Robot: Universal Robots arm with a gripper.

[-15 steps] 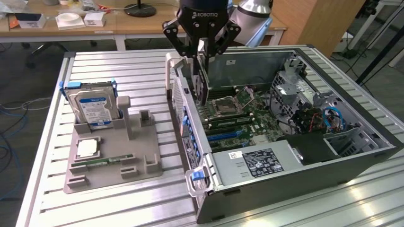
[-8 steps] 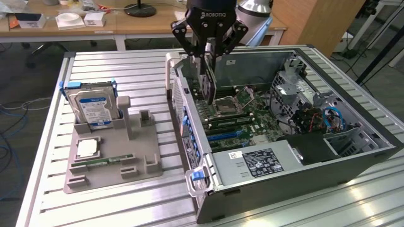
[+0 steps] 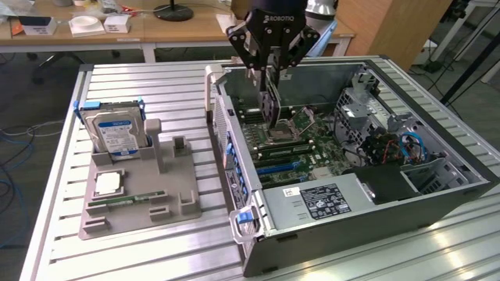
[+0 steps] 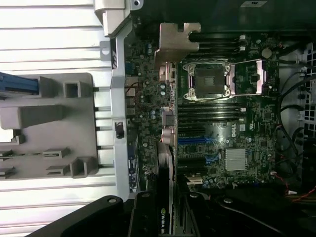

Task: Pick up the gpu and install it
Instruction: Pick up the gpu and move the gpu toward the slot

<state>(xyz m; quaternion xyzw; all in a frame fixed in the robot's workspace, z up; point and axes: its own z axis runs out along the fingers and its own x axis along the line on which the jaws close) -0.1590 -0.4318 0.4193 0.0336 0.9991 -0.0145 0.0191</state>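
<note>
The gpu [image 3: 271, 108] hangs on edge over the open computer case [image 3: 375, 213], well above the motherboard [image 3: 301, 146] near the CPU socket. My gripper [image 3: 272, 69] is shut on its upper edge. In the wrist view the gpu [image 4: 165, 163] runs edge-on away from my gripper [image 4: 165, 219]. Its silver end bracket [image 4: 174, 44] reaches toward the case's far long side, and the card lies over the board between the rear ports and the expansion slots [image 4: 197, 143].
A grey holder tray [image 3: 168, 175] on the slatted table at the exterior view's left carries an upright hard drive [image 3: 117, 132], a CPU [image 3: 108, 183] and a memory stick [image 3: 125, 199]. Inside the case are the power supply [image 3: 328, 199], drive cage and cables [image 3: 390, 146].
</note>
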